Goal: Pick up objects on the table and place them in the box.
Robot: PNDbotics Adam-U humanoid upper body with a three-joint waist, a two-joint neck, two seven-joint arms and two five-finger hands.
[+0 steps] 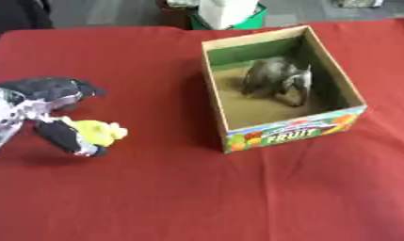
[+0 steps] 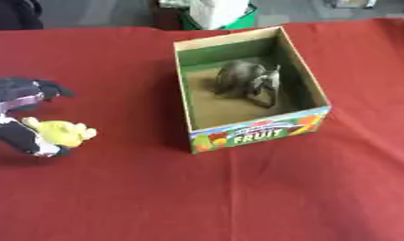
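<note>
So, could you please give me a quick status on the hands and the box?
Left hand fingers open around yellow toy, left of box. Right hand out of view. Grey toy already inside box. Path clear.

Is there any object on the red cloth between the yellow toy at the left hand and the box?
Nothing visible: only bare red cloth lies between the yellow toy, at the left hand, and the box.

Count: one cardboard box (image 1: 289, 131) with a FRUIT label, open top. One grey soft object (image 1: 275, 80) lying inside it. One yellow soft toy (image 1: 98, 132) outside the box. One robot hand (image 1: 52, 113) in view. One table (image 1: 197, 197), red cloth.
</note>
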